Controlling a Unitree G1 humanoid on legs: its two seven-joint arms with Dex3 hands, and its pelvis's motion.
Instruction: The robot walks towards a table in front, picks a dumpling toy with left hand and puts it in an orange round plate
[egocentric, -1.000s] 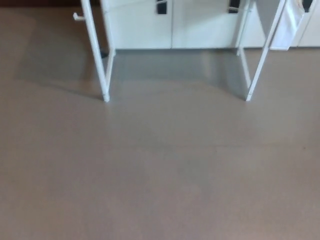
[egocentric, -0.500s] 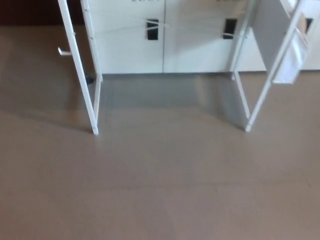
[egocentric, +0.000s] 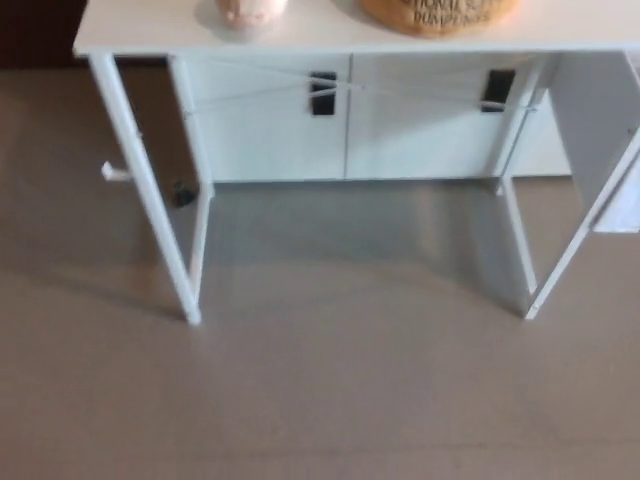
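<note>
A white table (egocentric: 150, 40) stands ahead of me, its top showing along the upper edge of the head view. On it sits a pale pinkish dumpling toy (egocentric: 250, 10), cut off by the frame's top. To its right lies an orange round plate (egocentric: 440, 14) with dark lettering, also only partly in view. Neither of my hands shows.
The table's white legs (egocentric: 160, 230) reach down to the brown floor (egocentric: 320, 400) at left and right. Behind the table stands a white cabinet (egocentric: 345, 120) with two dark handles. A small dark object (egocentric: 182, 193) lies on the floor by the left legs.
The whole picture has shifted downward as my camera moved: the table top with the dumpling toy and the plate has come into view at the top, and the table legs appear lower.
</note>
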